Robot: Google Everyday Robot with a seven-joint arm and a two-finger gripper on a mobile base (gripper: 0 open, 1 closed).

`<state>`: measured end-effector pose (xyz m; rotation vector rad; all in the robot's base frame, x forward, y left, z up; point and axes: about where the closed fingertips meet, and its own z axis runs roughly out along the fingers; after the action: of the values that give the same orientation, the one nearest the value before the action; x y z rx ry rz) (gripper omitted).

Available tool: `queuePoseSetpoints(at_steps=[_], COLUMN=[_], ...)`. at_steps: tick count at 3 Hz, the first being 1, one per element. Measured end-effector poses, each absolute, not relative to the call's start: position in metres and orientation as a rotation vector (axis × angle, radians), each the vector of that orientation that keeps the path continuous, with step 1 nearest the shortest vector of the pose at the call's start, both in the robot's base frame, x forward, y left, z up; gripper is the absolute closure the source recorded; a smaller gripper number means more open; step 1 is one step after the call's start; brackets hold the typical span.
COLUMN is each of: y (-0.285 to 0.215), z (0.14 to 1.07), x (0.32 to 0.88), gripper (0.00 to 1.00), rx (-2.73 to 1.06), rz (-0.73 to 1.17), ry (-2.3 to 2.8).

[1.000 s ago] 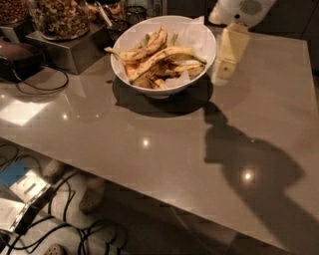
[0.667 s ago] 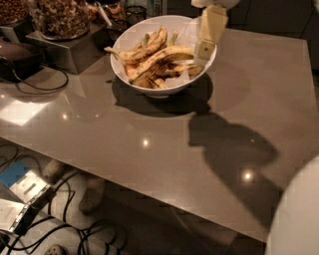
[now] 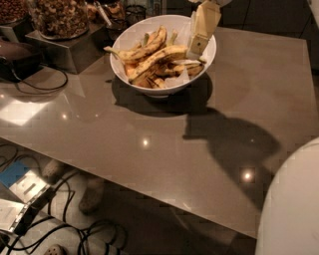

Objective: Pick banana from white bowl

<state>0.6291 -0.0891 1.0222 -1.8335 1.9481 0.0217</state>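
Note:
The white bowl [image 3: 202, 69] stands at the back middle of the grey table [image 3: 164, 149], lined with white paper and holding several spotted bananas and orange peeled pieces. The banana [image 3: 159, 59], the longest one, yellow with brown-black streaks, lies slantwise across the middle of the pile. My gripper [image 3: 198, 46], cream coloured, comes down from the top edge over the right inner side of the bowl. Its tip is in front of the banana's right part, and I cannot tell whether it touches. It holds nothing that I can see.
Glass jars of nuts [image 3: 60, 15] stand on a metal stand [image 3: 67, 50] at the back left. A dark device with a cable [image 3: 17, 57] sits at the left edge. A white part of my body [image 3: 294, 209] fills the lower right corner. Cables [image 3: 75, 234] lie on the floor below the table's front edge.
My gripper has moved left, from beside the bowl's right rim to over the bowl's right inner side. The white body part has come into view at the lower right.

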Motion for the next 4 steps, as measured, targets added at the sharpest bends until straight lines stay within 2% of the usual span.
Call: queuePoseSetpoints(at_steps=[2,3,4], y=[-0.062,-0.056,-0.054], z=[0.997,0.986,0.979], x=[0.674,0.691,0.702], gripper=[0.00,0.16,0.36], rx=[-1.802,-1.776,-1.765], rz=[0.181,0.196,0.164], ry=[1.952,1.977,2.015])
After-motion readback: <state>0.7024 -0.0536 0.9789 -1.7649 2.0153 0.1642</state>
